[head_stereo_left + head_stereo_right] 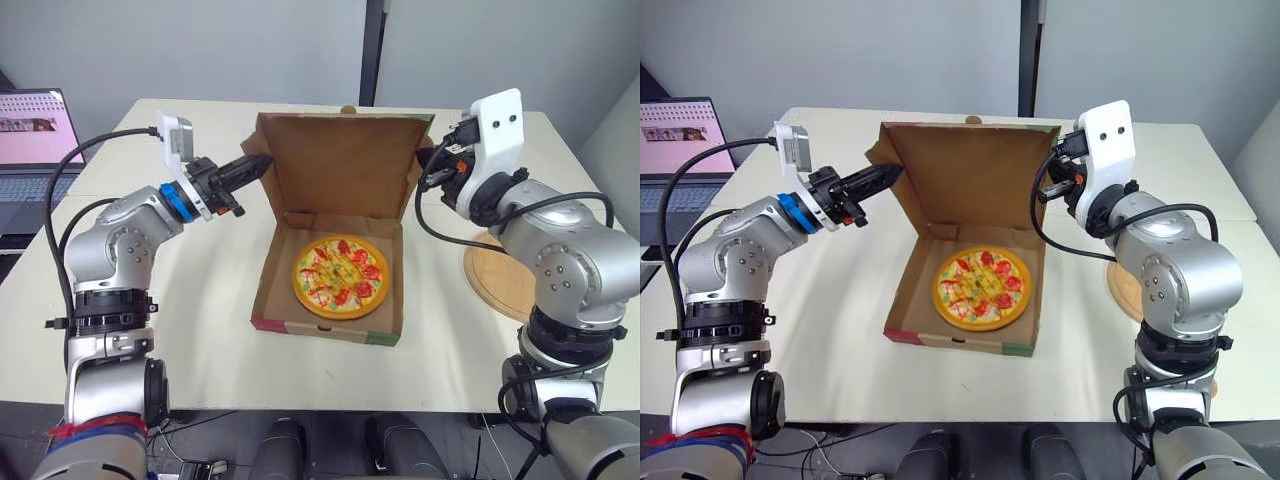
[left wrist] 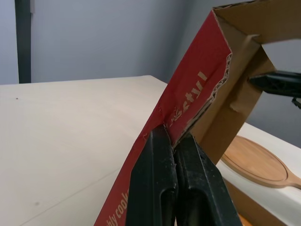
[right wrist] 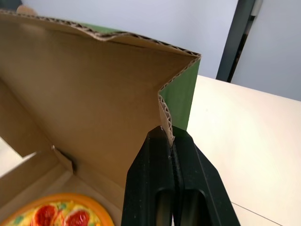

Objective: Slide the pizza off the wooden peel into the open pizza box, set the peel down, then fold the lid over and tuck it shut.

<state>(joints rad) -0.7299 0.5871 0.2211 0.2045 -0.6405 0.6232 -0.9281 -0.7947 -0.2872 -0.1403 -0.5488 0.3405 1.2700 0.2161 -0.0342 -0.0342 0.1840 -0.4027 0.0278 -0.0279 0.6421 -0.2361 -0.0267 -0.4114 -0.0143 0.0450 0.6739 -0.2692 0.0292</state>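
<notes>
Noted: pale cream table (image 1: 200, 330) across centre of frame, plain grey-white wall (image 1: 200, 50) along top, dark vertical post (image 1: 373, 50) at upper centre, open laptop (image 1: 30, 140) at far left edge, dark floor (image 1: 440, 440) along bottom.

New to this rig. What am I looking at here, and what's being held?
A humanoid robot with two arms, each ending in a two-fingered pincer. The two wide pictures come from a camera on its head; the two close ones from a camera on each wrist. On the table lie an open box with the pizza inside and the wooden peel on the robot's right; a laptop sits off to the left. The left pincer and the right pincer are each shut on a side edge of the raised lid.
</notes>
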